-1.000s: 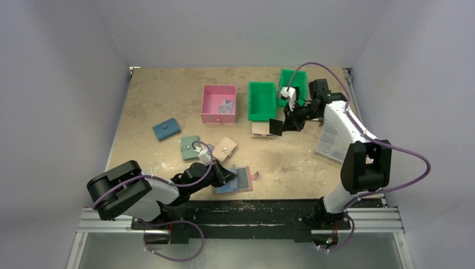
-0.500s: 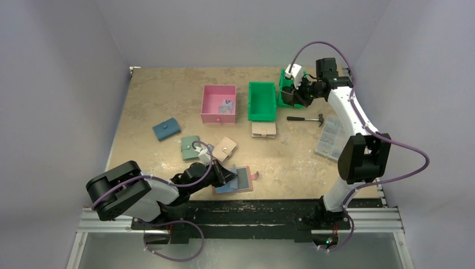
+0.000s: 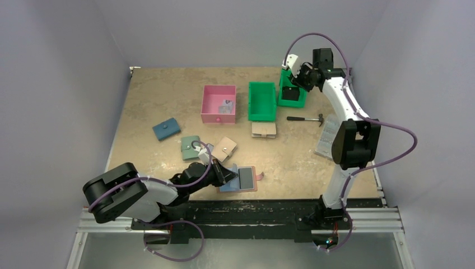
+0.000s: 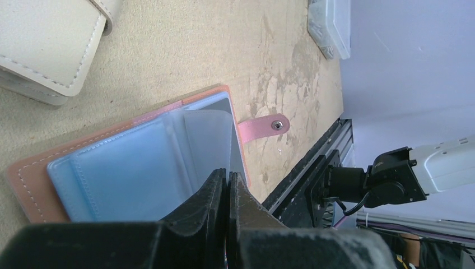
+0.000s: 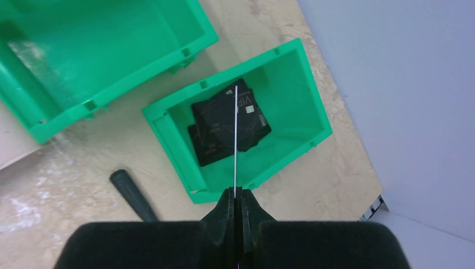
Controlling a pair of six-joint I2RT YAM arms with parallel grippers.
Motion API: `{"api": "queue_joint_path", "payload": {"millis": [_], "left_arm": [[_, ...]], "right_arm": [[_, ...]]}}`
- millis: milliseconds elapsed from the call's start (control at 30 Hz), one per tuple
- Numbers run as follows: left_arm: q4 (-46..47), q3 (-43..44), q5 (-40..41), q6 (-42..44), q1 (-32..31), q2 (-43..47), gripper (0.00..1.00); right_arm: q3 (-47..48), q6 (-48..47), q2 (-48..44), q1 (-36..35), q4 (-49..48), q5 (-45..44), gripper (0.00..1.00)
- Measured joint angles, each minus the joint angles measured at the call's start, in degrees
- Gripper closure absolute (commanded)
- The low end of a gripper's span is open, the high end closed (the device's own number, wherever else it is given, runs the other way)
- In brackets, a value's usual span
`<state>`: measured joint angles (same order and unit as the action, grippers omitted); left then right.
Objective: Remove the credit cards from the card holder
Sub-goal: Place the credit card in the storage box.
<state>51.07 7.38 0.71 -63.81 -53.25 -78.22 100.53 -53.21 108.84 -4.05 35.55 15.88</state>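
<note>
The card holder (image 3: 253, 186) lies open near the front edge, salmon-pink with light blue lining; it also shows in the left wrist view (image 4: 33, 179). My left gripper (image 3: 227, 175) is shut on a thin, see-through plastic sleeve of the holder. My right gripper (image 3: 295, 78) is shut on a black card, seen edge-on as a thin white line (image 5: 235, 140), and holds it above the small green bin (image 3: 292, 100). Black cards (image 5: 224, 120) lie in that bin (image 5: 173, 140).
A larger green bin (image 3: 262, 101) and a pink box (image 3: 218, 103) stand at the back. A hammer (image 3: 305, 119), a clear plastic case (image 3: 327, 137), two beige wallets (image 3: 225, 148) (image 3: 263, 130), a sage green wallet (image 3: 190, 147) and a blue wallet (image 3: 166, 130) lie on the table.
My right arm swung from mid-table to the back with the black card, to above the small green bin. The card holder shifted slightly right with my left gripper.
</note>
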Motion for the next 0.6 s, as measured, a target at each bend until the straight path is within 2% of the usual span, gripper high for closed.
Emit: {"api": "queue_joint_path", "payload": {"millis": [600], "left_arm": [[-0.7,0.0,0.1,0.4,0.0,0.2,1.0]], "right_arm": [[0.5,-7.6,6.3,0.0,-9.1,-5.7,1.0]]}}
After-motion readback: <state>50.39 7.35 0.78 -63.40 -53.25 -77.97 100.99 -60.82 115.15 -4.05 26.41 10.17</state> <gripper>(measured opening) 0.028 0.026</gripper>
